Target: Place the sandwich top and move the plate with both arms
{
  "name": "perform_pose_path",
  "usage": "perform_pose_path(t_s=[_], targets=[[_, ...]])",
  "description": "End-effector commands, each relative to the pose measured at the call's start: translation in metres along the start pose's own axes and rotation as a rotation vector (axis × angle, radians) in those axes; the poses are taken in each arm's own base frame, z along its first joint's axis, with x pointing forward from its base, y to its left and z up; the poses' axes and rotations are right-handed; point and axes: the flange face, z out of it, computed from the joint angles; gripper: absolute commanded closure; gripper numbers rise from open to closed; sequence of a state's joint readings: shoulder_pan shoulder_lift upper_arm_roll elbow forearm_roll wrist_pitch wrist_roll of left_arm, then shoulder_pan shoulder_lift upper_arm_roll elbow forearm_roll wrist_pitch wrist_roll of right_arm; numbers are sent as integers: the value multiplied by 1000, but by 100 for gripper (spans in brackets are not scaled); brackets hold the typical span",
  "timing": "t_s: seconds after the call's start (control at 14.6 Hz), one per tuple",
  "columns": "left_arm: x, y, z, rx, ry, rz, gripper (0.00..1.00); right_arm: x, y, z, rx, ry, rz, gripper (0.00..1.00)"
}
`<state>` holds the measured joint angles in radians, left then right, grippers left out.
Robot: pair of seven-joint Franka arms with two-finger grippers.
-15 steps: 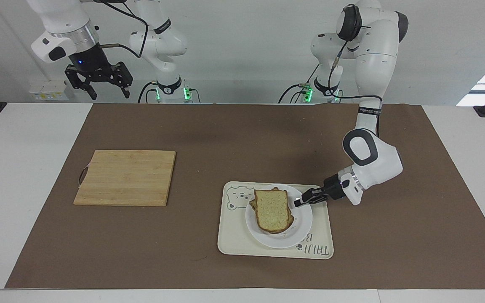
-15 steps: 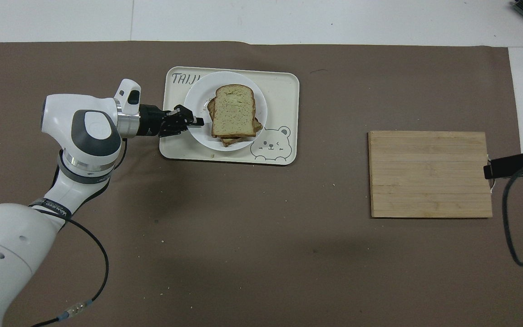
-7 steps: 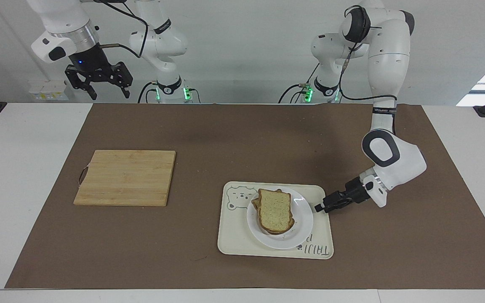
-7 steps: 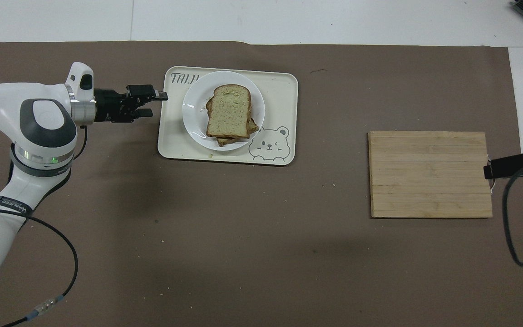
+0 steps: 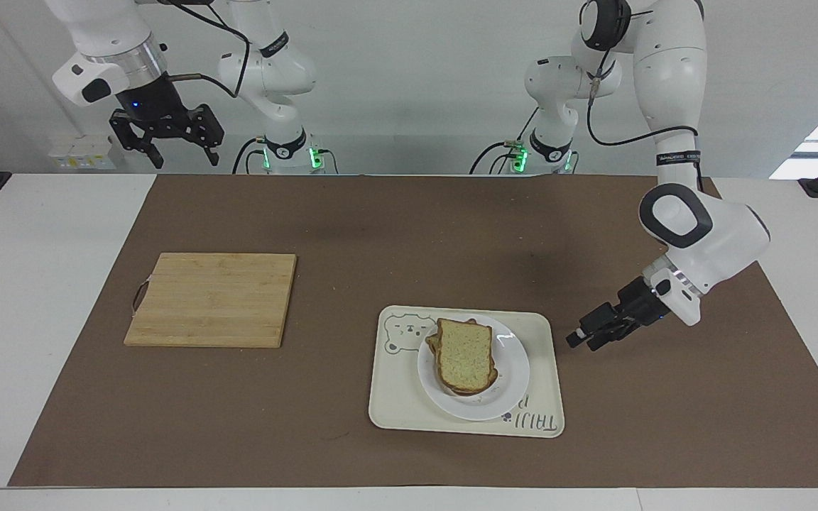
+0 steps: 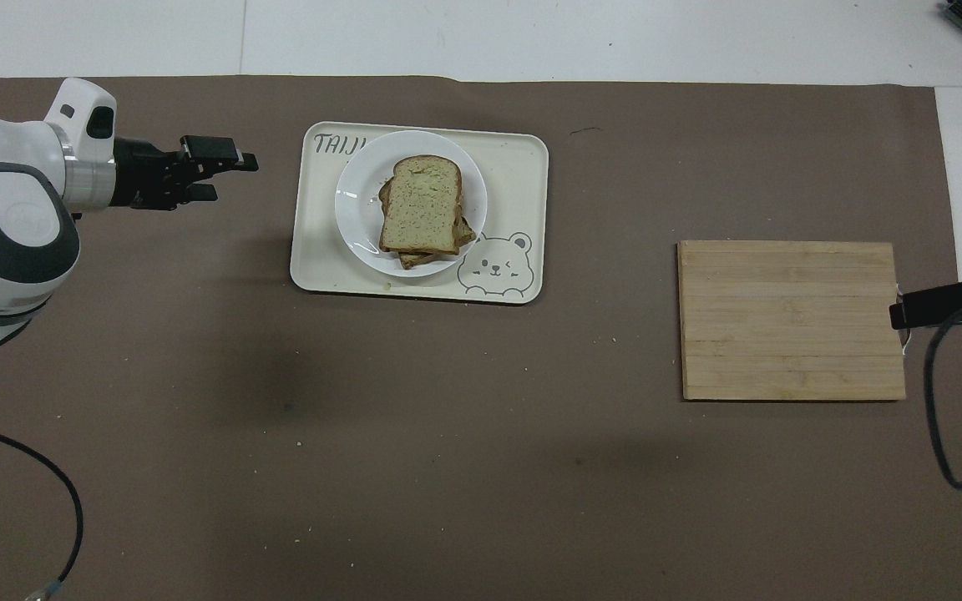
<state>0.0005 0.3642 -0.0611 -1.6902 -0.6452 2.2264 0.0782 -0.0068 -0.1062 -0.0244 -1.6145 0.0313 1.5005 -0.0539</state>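
Beside your left gripper [image 5: 583,339], whose fingers stand wide open over bare brown mat [image 5: 664,397] and grasp nothing, the sandwich top [image 5: 464,355] lies on the stack on the plate [image 5: 515,369], clear of the fingertips. Its long axis runs toward and away from the robots, rounded end farther; pale, speckled, brown-crusted. Your right gripper [image 5: 176,145] waits raised, fingers spread and empty, well apart from tray [image 5: 402,404] and cutting board [image 5: 211,298].
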Motion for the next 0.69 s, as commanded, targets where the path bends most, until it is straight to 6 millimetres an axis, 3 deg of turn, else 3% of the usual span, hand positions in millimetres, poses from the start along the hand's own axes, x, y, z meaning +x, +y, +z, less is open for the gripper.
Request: perform_pose_path(t_s=[0.0,0.27,0.62], targets=[[-7,1,-34,164,-10,37,0,0,3,0,-7,3,-24,0],[-21,15,-83,389,-75,180,0,0,3,0,-7,3,-24,0],[-57,42,-157,579,-143,232,0,0,3,-1,-7,4,-24,0]])
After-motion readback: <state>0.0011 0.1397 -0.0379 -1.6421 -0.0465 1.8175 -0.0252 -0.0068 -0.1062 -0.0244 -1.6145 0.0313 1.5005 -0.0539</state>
